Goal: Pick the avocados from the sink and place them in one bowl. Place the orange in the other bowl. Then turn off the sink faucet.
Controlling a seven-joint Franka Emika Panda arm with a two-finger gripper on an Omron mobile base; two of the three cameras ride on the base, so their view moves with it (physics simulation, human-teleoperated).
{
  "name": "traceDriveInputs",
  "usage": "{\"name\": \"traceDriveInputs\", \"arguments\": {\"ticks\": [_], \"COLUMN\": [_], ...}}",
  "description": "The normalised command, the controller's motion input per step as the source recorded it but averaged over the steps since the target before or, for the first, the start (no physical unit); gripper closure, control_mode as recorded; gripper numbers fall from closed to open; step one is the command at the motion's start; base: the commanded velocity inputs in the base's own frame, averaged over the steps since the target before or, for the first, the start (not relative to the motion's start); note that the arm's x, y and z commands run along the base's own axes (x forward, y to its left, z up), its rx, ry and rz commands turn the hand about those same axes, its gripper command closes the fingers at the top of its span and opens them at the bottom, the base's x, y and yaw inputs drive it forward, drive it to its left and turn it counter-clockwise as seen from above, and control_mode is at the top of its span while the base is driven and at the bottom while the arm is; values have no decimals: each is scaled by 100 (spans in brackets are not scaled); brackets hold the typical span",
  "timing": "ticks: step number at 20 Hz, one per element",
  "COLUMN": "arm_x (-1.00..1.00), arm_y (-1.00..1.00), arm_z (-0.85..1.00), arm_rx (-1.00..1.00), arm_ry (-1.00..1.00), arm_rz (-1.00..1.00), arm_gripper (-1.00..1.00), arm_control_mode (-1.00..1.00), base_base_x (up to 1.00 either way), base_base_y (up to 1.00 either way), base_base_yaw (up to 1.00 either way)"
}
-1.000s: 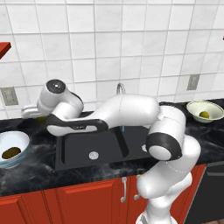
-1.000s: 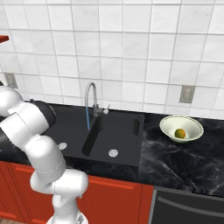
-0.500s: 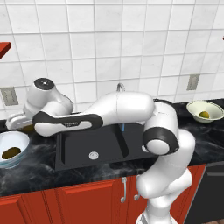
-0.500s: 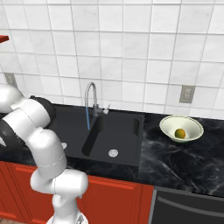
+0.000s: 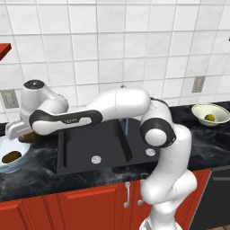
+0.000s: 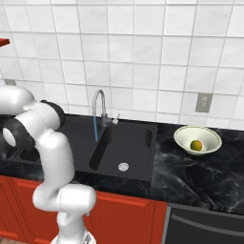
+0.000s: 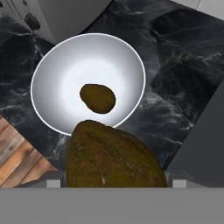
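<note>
Now the tool (image 5: pixel 28 136) holds one small, firm, roundish avocado (image 7: pixel 114 158) by its middle, just beside the pale bowl (image 7: pixel 52 65) with the other avocado (image 7: pixel 98 98).

The rear wall (image 6: pixel 143 52) is covered in square white tiles with grey grout lines, filling the upper half of both base views. A grey wall outlet (image 6: pixel 203 102) sits at right of centre; another outlet (image 5: pixel 8 98) sits at far left. The worktop (image 6: pixel 200 174) is black marble with pale veining. Red cabinet doors (image 5: pixel 85 204) with metal handles (image 5: pixel 127 194) run below it. Wood flooring (image 7: pixel 17 153) shows at lower left of the hand view.
</note>
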Motion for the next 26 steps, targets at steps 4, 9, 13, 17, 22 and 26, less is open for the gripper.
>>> {"name": "traceDriveInputs", "arguments": {"ticks": [4,9,13,17,22,26], "arm_x": [0,0,10,36,40,29], "arm_y": [22,32,32,23,13,14], "arm_z": [-14,-14,-8,-7,-17,-34], "arm_rx": [-14,-13,-11,-9,-6,-3], "arm_ry": [8,8,7,4,1,0], "arm_rz": [0,0,0,0,1,4], "arm_gripper": [100,100,100,100,100,100], "arm_control_mode": [-100,-100,-100,-100,-100,-100], "base_base_x": [0,0,0,0,0,0], "base_base_y": [0,0,0,0,0,0], "base_base_yaw": [0,0,0,0,0,0]}}
